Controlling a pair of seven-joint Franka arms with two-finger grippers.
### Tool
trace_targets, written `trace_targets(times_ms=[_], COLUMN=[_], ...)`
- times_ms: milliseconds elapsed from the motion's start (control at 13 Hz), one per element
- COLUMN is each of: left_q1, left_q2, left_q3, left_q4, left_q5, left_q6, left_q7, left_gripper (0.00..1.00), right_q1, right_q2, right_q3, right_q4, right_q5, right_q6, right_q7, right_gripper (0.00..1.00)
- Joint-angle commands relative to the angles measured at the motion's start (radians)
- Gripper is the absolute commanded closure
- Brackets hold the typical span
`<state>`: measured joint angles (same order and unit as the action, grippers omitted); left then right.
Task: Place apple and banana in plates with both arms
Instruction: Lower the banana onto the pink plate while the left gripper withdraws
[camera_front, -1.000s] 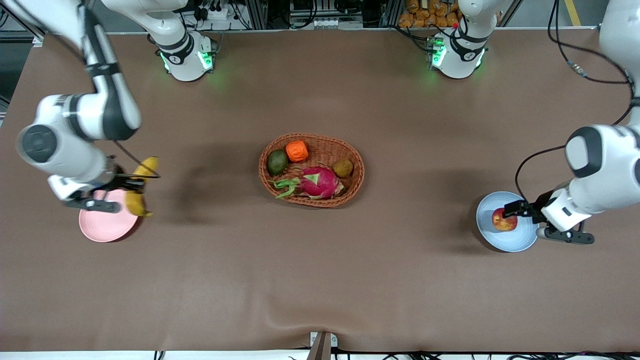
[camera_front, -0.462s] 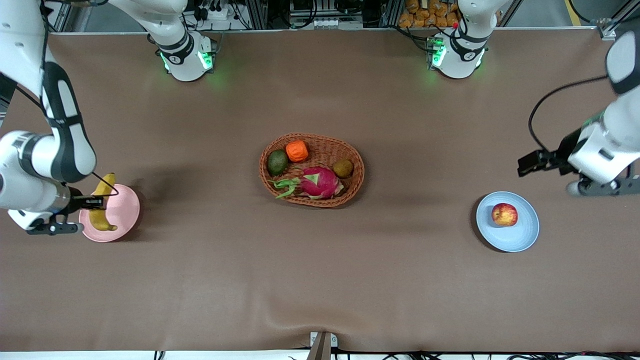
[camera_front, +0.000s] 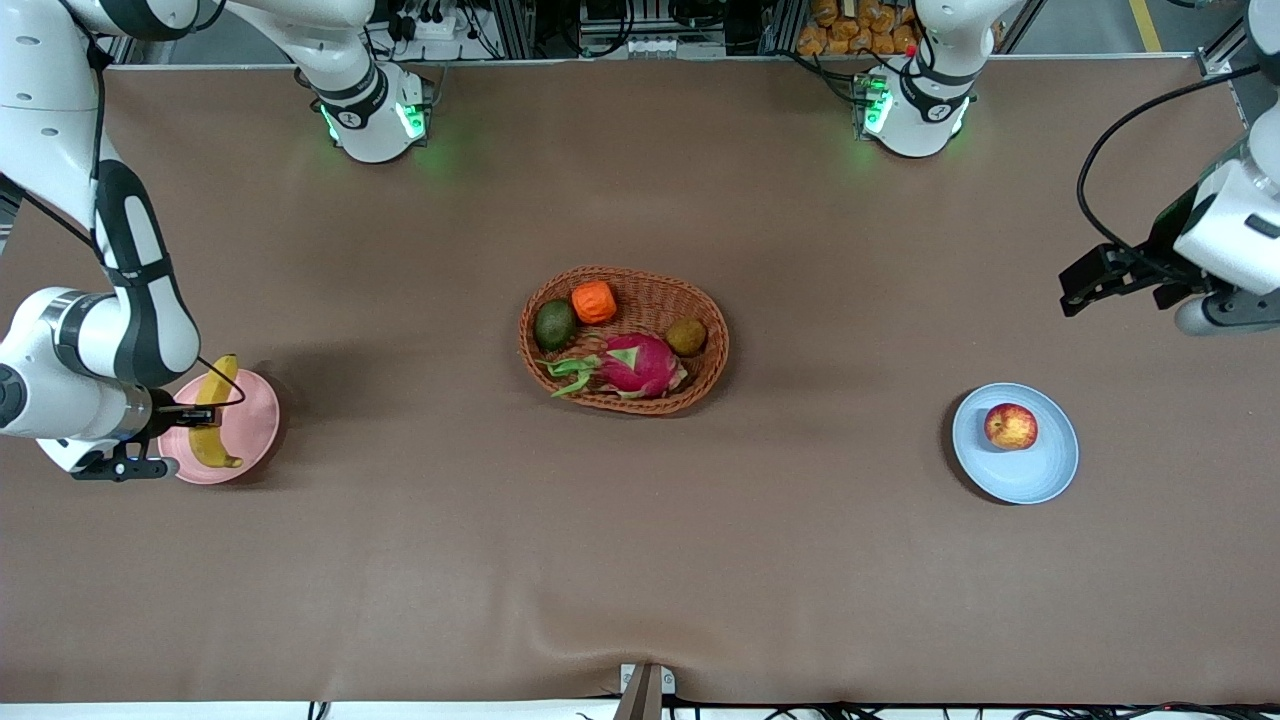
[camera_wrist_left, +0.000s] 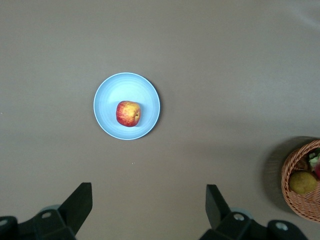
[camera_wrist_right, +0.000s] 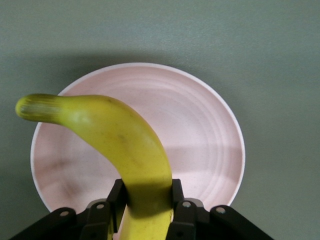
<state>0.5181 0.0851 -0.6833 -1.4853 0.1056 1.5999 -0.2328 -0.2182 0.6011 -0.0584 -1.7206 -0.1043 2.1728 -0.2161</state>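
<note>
The red and yellow apple (camera_front: 1010, 426) lies in the light blue plate (camera_front: 1040, 475) toward the left arm's end of the table; both show in the left wrist view, apple (camera_wrist_left: 128, 113) and plate (camera_wrist_left: 107, 122). My left gripper (camera_front: 1085, 285) is open and empty, up in the air above the table beside that plate. My right gripper (camera_front: 197, 411) is shut on the yellow banana (camera_front: 212, 412) and holds it over the pale pink plate (camera_front: 255, 430). The right wrist view shows the banana (camera_wrist_right: 120, 145) between the fingers above the pink plate (camera_wrist_right: 200, 130).
A wicker basket (camera_front: 712, 370) stands mid-table with an orange ridged fruit (camera_front: 594, 301), a green fruit (camera_front: 554, 324), a brownish fruit (camera_front: 686, 336) and a pink dragon fruit (camera_front: 640, 365). The brown table cloth stretches bare around the plates.
My left gripper let go of the apple, rose and drew away from the blue plate. My right gripper carried the banana from the pink plate's edge to over its middle.
</note>
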Motion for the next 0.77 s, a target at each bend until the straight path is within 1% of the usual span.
trace_targets(times_ms=[0, 154, 231, 308, 462, 538, 692], left_q1=[-0.160, -0.382, -0.471, -0.518, -0.533, -0.550, -0.564], left_q2=[-0.065, -0.091, -0.109, -0.119, -0.155, -0.181, -0.189], left_q3=[0.177, 0.403, 0.500, 0.549, 0.558, 0.564, 0.580], left_q4=[-0.001, -0.003, -0.007, -0.015, -0.048, -0.079, -0.099], left_q5=[-0.027, -0.037, -0.047, -0.056, -0.057, -0.057, -0.057], left_q6=[-0.064, -0.122, -0.144, -0.159, -0.175, -0.175, -0.178], left_q7=[0.009, 0.010, 0.012, 0.012, 0.010, 0.010, 0.010], left_gripper=[0.00, 0.00, 0.00, 0.00, 0.00, 0.00, 0.00], right_q1=[-0.053, -0.030, -0.006, 0.019, 0.065, 0.083, 0.114], right_q2=[0.006, -0.013, -0.035, -0.067, -0.144, -0.182, -0.272], right_q3=[0.023, 0.023, 0.025, 0.025, 0.029, 0.038, 0.040], right_q4=[0.023, 0.018, 0.018, 0.018, 0.016, 0.004, -0.042], right_q5=[-0.005, -0.005, -0.005, -0.005, -0.002, 0.018, 0.037], right_q6=[-0.018, -0.040, -0.074, -0.109, -0.178, -0.186, -0.183], right_q7=[-0.006, -0.008, -0.008, -0.006, -0.005, -0.005, 0.038], right_gripper=[0.00, 0.00, 0.00, 0.00, 0.00, 0.00, 0.00])
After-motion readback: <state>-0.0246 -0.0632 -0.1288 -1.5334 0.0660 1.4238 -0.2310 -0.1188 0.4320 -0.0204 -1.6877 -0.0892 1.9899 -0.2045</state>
